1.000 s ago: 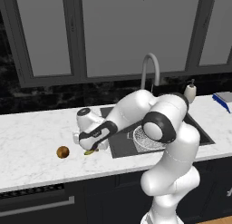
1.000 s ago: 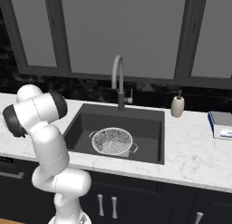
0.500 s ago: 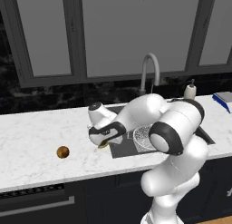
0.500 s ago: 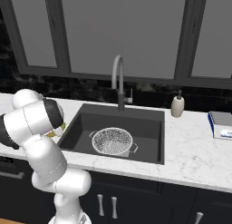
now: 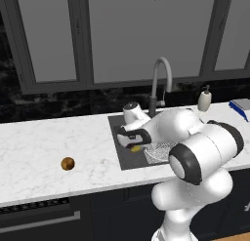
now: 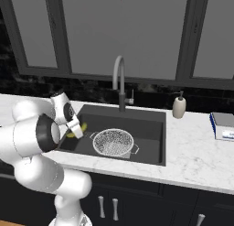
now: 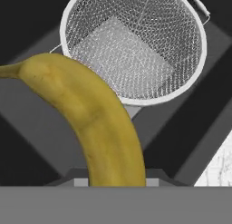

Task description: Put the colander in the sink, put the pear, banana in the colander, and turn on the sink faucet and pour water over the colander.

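Observation:
My gripper (image 5: 134, 144) is shut on the yellow banana (image 7: 95, 123) and holds it above the left part of the dark sink (image 6: 146, 149). The banana (image 6: 75, 130) hangs just left of the colander (image 6: 113, 142), a silvery mesh bowl that stands empty on the sink floor. In the hand view the colander (image 7: 136, 41) lies straight ahead, past the banana's curve. The small golden-brown pear (image 5: 68, 163) rests on the white counter, well to the left of the sink. The grey gooseneck faucet (image 6: 119, 81) rises behind the basin, and no water shows at its spout.
A white soap bottle (image 6: 178, 107) stands on the counter right of the faucet. A blue and white object (image 6: 223, 126) lies at the far right. Dark windows and a black backsplash run behind the white marble counter (image 5: 44, 147).
The arm has swung right with the banana in its grip, carrying it from over the counter near the pear to over the left part of the sink. The pear has stayed in place.

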### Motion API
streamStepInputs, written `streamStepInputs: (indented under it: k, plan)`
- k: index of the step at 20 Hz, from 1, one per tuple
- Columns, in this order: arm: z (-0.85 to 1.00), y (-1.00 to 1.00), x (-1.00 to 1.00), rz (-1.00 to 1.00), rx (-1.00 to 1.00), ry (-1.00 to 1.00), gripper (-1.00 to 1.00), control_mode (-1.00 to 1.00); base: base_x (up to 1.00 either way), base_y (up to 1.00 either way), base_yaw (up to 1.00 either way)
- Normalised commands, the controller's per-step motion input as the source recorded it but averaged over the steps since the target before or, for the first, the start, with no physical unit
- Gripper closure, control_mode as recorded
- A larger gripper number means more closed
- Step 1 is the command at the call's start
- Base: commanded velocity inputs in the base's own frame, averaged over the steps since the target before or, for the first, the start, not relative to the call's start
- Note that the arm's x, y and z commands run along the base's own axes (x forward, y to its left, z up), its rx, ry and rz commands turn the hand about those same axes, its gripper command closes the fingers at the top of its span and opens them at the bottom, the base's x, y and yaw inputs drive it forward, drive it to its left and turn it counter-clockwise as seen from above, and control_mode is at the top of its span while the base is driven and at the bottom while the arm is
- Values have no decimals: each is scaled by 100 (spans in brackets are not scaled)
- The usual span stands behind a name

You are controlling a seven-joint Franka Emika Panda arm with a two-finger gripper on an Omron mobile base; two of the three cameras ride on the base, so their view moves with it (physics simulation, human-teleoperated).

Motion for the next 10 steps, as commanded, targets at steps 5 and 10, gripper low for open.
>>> streamStepInputs:
  k: [5,10]
  plan:
    - [0,-100,0,-8,0,0,100,-100,0,0,0]
    - [-10,-95,18,-3,0,0,100,-100,0,0,0]
